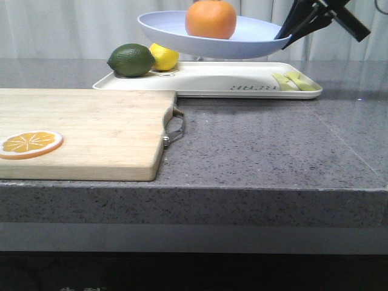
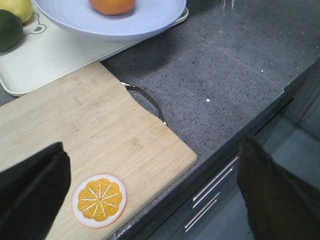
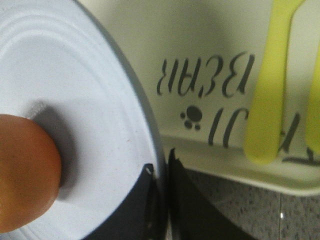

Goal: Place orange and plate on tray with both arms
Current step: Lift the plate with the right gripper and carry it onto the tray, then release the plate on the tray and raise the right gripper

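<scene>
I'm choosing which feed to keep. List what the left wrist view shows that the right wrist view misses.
Left wrist only: the cutting board with the orange slice, the lime, the lemon, and the open left pincer.
Right wrist only: the right pincer shut on the plate rim, yellow-green utensils.
Both: plate, orange, tray.

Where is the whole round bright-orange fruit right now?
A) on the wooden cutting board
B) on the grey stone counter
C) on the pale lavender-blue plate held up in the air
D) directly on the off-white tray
C: the orange sits on the plate, which the right gripper pinches by its rim above the tray.
</scene>
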`<action>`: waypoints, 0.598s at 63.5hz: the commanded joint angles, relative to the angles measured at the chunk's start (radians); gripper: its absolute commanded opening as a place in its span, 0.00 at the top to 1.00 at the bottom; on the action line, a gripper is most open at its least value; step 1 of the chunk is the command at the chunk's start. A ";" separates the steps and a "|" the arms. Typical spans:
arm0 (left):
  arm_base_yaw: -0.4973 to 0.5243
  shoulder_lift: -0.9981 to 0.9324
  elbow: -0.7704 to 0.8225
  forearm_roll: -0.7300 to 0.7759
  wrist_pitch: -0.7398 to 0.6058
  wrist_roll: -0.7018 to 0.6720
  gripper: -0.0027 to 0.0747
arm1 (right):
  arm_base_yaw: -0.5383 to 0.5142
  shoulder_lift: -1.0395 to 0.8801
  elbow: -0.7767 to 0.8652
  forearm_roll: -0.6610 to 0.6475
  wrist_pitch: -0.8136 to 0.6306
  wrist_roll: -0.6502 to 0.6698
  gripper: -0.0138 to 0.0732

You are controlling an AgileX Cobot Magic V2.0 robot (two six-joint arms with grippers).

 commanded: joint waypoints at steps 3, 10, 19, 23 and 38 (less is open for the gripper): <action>0.004 -0.005 -0.026 -0.005 -0.076 -0.008 0.12 | -0.002 0.029 -0.168 0.032 -0.016 0.089 0.92; 0.004 -0.005 -0.026 -0.007 -0.074 -0.008 0.12 | -0.002 0.100 -0.256 -0.013 -0.012 0.142 0.92; 0.004 -0.005 -0.026 -0.007 -0.072 -0.008 0.12 | -0.002 0.170 -0.344 -0.020 -0.020 0.173 0.92; 0.004 -0.005 -0.026 -0.009 -0.068 -0.008 0.12 | -0.002 0.192 -0.362 -0.020 -0.021 0.186 0.92; 0.004 -0.005 -0.026 -0.009 -0.068 -0.008 0.12 | -0.002 0.222 -0.366 -0.023 -0.026 0.187 0.92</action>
